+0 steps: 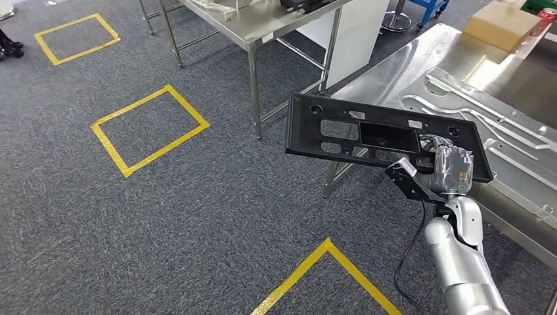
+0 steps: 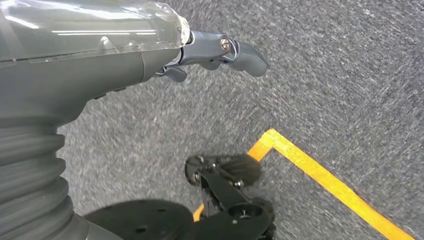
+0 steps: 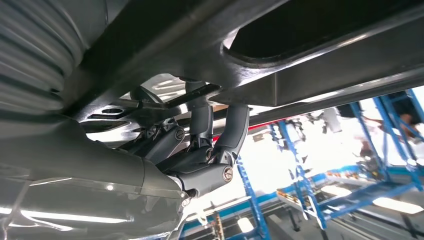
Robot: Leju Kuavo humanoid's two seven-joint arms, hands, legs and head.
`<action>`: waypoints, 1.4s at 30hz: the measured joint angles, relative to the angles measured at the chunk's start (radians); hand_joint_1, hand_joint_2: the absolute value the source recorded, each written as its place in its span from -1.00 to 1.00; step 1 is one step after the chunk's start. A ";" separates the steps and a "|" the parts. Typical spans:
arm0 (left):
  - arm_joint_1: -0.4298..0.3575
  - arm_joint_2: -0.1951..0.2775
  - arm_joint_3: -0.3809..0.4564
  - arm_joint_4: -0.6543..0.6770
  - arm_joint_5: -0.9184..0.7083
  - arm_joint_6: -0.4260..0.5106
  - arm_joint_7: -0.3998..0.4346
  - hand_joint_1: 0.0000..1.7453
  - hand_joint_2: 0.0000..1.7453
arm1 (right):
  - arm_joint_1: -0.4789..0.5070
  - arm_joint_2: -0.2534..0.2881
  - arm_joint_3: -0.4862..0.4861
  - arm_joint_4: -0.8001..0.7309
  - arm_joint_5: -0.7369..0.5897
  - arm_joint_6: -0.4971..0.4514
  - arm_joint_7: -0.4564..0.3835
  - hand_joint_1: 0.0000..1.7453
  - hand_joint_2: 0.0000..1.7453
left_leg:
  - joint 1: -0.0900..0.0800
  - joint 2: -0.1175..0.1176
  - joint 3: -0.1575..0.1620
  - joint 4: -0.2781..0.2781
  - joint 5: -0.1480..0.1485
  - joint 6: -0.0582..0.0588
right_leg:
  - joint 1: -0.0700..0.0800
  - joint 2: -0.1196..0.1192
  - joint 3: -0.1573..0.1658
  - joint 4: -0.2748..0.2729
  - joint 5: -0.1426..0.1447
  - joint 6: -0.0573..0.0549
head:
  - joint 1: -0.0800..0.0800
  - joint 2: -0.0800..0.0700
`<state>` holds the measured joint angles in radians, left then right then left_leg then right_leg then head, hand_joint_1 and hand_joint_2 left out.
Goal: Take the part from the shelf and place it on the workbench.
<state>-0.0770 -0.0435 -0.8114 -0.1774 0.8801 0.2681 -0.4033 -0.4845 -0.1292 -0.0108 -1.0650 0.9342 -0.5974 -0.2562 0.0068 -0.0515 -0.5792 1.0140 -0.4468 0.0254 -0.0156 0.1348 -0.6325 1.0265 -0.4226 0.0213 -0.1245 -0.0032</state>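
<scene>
Floor squares: we see yellow tape squares (image 1: 150,129) at the upper left and centre left of the head view, on grey carpet; we read them as standing marks.
Left hand: our left hand (image 2: 210,55) hangs over the carpet in the left wrist view, near a yellow tape corner (image 2: 272,140). Its fingers are stretched out and hold nothing (idle, we judge, since one hand carries the load).
Steel table: a bare-legged steel table (image 1: 253,33) stands at top centre of the head view.
Part: the black plastic panel (image 1: 387,134) sits right of centre in the head view, held tilted with its face towards us, its right end already over the workbench edge, which we judge suits a set-down.
Right hand: our right hand (image 1: 446,172) grips the panel from below at its lower right edge; in the right wrist view the dark fingers (image 3: 235,130) hook up against its underside.
Workbench: the workbench (image 1: 394,72) fills the right of the head view, carrying sheet-metal parts (image 1: 473,105) and a cardboard box (image 1: 502,23).
</scene>
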 joint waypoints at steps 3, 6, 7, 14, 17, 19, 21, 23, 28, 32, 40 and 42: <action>-0.002 -0.001 0.000 0.000 0.000 -0.003 0.004 -1.00 1.00 | -0.007 -0.001 0.000 0.015 0.009 -0.001 0.014 1.00 1.00 | 0.001 0.039 0.007 -0.016 0.008 0.012 | 0.003 -0.094 -0.056 0.115 -0.068 0.012 | 0.002 0.000; 0.002 0.000 0.000 0.000 0.000 -0.008 0.007 -1.00 1.00 | -0.008 0.002 0.000 0.026 0.017 -0.001 0.022 1.00 1.00 | 0.000 0.080 0.006 -0.015 0.004 0.013 | -0.004 -0.129 -0.122 0.250 -0.112 0.020 | 0.002 0.000; 0.002 0.000 0.000 0.000 -0.001 -0.010 0.007 -1.00 1.00 | -0.007 0.003 0.000 0.030 0.023 -0.001 0.025 1.00 1.00 | 0.000 0.094 0.007 -0.014 0.001 0.011 | -0.006 -0.134 -0.113 0.234 -0.093 0.022 | 0.002 0.000; -0.005 0.002 -0.002 0.001 -0.001 -0.021 0.009 -1.00 1.00 | -0.003 0.018 0.001 0.033 0.057 0.003 0.048 1.00 1.00 | -0.008 0.172 0.022 -0.003 -0.025 -0.023 | 0.008 -0.171 0.009 -0.009 -0.001 -0.004 | 0.002 0.000; -0.009 0.003 -0.003 0.002 -0.001 -0.024 0.010 -1.00 1.00 | 0.004 0.025 0.001 0.030 0.060 0.005 0.052 1.00 1.00 | 0.000 0.120 0.000 0.063 -0.073 -0.038 | 0.001 -0.139 0.013 -0.014 0.001 -0.024 | 0.002 0.000; -0.007 0.003 -0.004 0.003 -0.001 -0.026 0.012 -1.00 1.00 | 0.002 0.035 0.002 0.029 0.065 0.008 0.055 1.00 1.00 | 0.003 0.073 -0.061 0.193 -0.135 -0.041 | 0.002 -0.118 0.013 -0.013 0.002 -0.032 | 0.002 0.000; -0.004 0.003 -0.007 0.004 -0.001 -0.029 0.015 -1.00 1.00 | 0.001 0.045 0.003 0.029 0.073 0.014 0.055 1.00 1.00 | 0.003 0.061 -0.113 0.291 -0.157 -0.040 | 0.004 -0.088 0.013 -0.012 0.002 -0.035 | 0.002 0.000; -0.004 0.003 -0.011 0.004 -0.002 -0.030 0.018 -1.00 1.00 | -0.002 0.052 0.005 0.031 0.081 0.021 0.053 1.00 1.00 | 0.003 0.053 -0.105 0.247 -0.105 -0.033 | 0.006 -0.057 0.014 -0.009 0.001 -0.035 | 0.002 0.000; -0.004 0.009 -0.017 0.009 -0.005 -0.030 0.034 -1.00 1.00 | -0.025 0.065 0.008 0.040 0.086 0.022 0.049 1.00 1.00 | 0.004 -0.032 -0.016 0.020 0.000 -0.013 | 0.002 0.010 0.002 -0.001 0.003 -0.016 | 0.002 0.000; -0.012 0.004 -0.022 0.010 -0.014 -0.029 0.044 -1.00 1.00 | -0.031 0.067 0.011 0.047 0.088 0.019 0.045 1.00 1.00 | 0.010 0.022 -0.003 -0.006 0.011 0.000 | 0.003 -0.029 -0.021 0.033 -0.018 0.007 | 0.004 0.000; -0.011 0.001 -0.029 0.011 -0.003 -0.021 0.037 -1.00 1.00 | -0.052 0.074 0.015 0.068 0.109 -0.022 0.053 1.00 1.00 | 0.012 0.087 0.002 -0.003 0.002 -0.009 | -0.016 -0.145 -0.042 0.101 -0.027 0.033 | 0.006 0.000; -0.013 0.001 -0.029 0.011 0.001 -0.019 0.033 -1.00 1.00 | -0.059 0.075 0.015 0.070 0.109 -0.023 0.053 1.00 1.00 | 0.008 0.092 0.001 0.004 -0.004 -0.021 | -0.012 -0.152 0.004 0.011 -0.005 0.023 | 0.006 0.000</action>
<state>-0.0897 -0.0424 -0.8404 -0.1659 0.8809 0.2493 -0.3700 -0.5436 -0.0541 0.0046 -0.9952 1.0433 -0.6202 -0.2036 0.0149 0.0404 -0.5782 1.0179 -0.4507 0.0046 -0.0275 -0.0173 -0.6284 1.0372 -0.4275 0.0443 -0.1184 -0.0031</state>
